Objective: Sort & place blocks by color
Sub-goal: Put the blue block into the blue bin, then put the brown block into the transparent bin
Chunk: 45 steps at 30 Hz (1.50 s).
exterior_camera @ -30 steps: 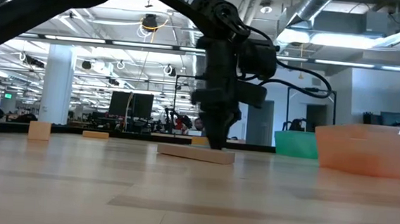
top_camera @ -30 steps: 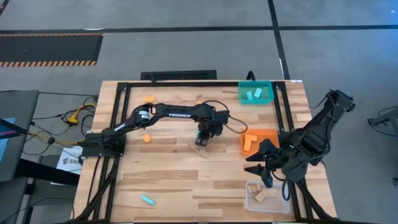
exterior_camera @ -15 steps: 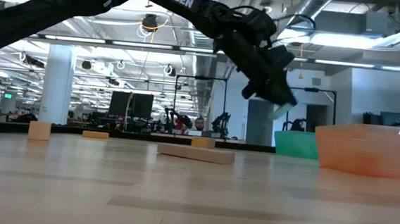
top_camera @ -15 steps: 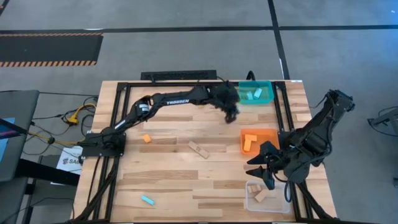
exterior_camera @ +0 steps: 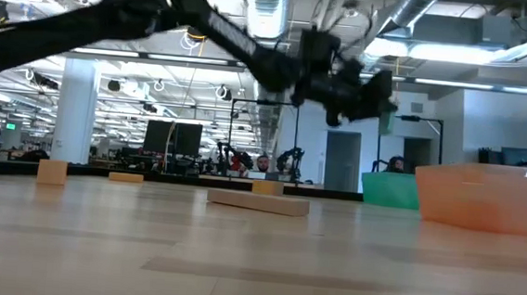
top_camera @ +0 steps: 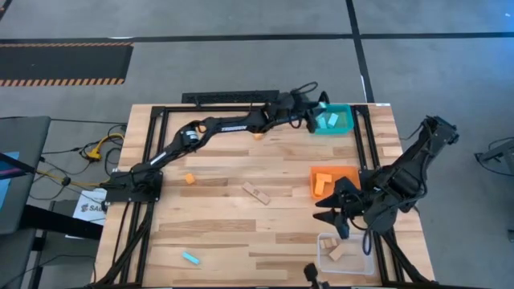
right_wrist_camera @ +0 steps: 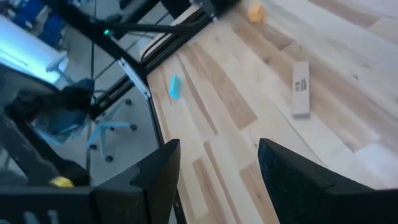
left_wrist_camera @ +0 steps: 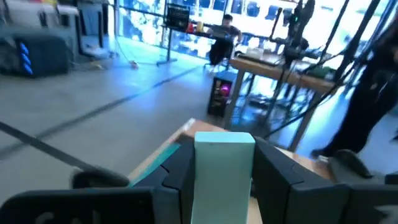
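Wooden surface (top_camera: 225,233): left pincer (left_wrist_camera: 224,171) clamps a light, rigid cyan block (left_wrist_camera: 224,174) across its flat sides; right pincer (right_wrist_camera: 214,165) gapes empty.

L hand (exterior_camera: 365,90) motion-blurred (low view); cyan block (left_wrist_camera: 222,177) bottom cropped.

A light wooden table (top_camera: 233,229) with a black frame (top_camera: 157,120) bolted round its edges is what everything's parked on. Three bins are set on it: a teal bin (top_camera: 344,127) right under the left claw (top_camera: 316,115), an orange bin (top_camera: 347,172) just beside the right claw (top_camera: 331,215), and a clear bin (top_camera: 323,258) on that claw's other side, at the table's edge. A long tan block (top_camera: 257,193) is laid flat mid-table, between the two claws. An orange block (top_camera: 189,178) is found well apart from both claws, near the left arm's base. A light blue block (top_camera: 189,258) is left well away from both, by the table's near edge.
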Tool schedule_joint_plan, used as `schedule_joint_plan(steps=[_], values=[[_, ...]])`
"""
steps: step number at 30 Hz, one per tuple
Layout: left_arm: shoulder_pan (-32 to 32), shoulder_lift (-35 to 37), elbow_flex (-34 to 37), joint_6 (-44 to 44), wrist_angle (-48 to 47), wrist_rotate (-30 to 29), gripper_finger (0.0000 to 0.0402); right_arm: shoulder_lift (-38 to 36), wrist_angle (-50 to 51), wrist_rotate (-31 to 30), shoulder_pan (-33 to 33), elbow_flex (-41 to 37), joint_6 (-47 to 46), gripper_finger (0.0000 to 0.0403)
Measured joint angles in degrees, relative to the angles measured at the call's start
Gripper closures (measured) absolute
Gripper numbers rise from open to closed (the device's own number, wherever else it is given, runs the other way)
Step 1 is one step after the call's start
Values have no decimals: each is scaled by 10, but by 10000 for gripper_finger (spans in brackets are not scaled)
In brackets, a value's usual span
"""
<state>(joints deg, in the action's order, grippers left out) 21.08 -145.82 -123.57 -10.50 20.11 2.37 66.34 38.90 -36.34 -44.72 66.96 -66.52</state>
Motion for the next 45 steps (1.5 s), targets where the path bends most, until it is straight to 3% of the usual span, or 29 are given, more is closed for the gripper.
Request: schedule_joint_plan(steps=[7, 14, 28, 39, 42, 45], values=[[30, -84, -66, -146, 35, 36, 307, 0, -20, 3, 34, 0, 4, 163], [34, -112, -96, -194, -14, -10, 306, 0, -31, 4, 40, 0, 4, 163], [34, -112, -95, -192, -26, 49, 167, 0, -34, 4, 41, 0, 6, 163], [36, -73, -111, -167, -94, 256, 149, 0, -43, 4, 41, 0, 6, 163], [36, -39, -111, -131, -186, 304, 149, 0, -43, 4, 41, 0, 10, 163], [33, 3, -111, -44, -335, 308, 153, 0, -44, 4, 41, 0, 19, 163]])
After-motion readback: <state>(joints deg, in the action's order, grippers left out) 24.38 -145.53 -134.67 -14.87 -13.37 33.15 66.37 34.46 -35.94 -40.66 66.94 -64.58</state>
